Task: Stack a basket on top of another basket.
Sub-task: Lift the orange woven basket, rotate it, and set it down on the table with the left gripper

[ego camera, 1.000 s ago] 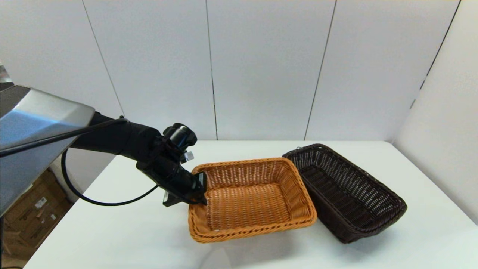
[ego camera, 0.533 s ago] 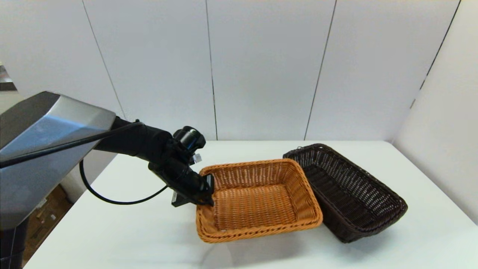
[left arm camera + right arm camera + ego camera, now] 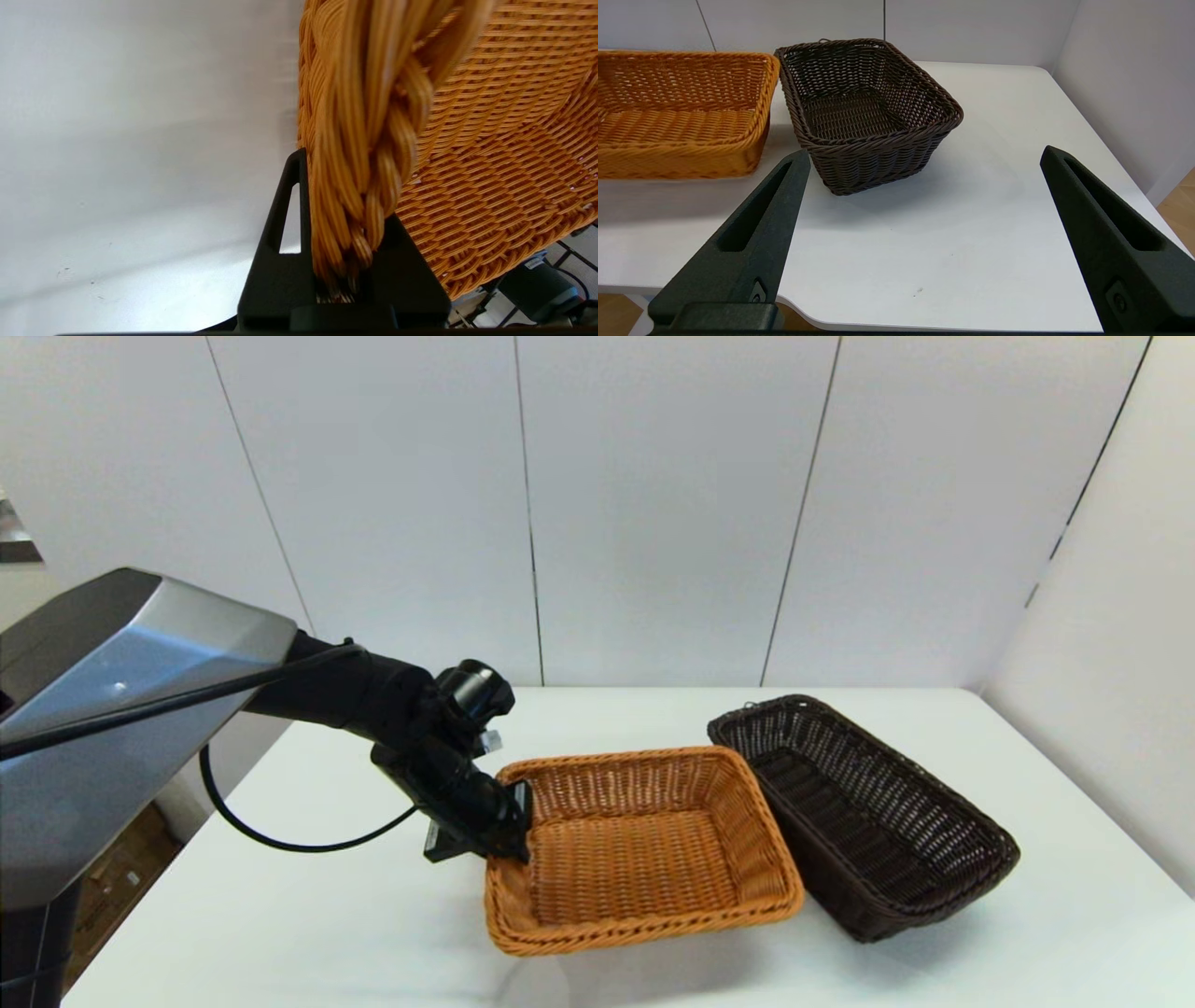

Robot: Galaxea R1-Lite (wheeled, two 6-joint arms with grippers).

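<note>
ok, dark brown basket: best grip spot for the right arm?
Probably the rim of the near short end of the dark brown basket, approached from the robot's own side with one finger inside and one outside. That end faces the open right gripper, and the wall is thin. The long left side lies close to the orange-tan basket, which the left gripper holds.

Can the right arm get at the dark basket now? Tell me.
Probably yes: the right gripper hangs open before the dark basket, with only bare table between them.
</note>
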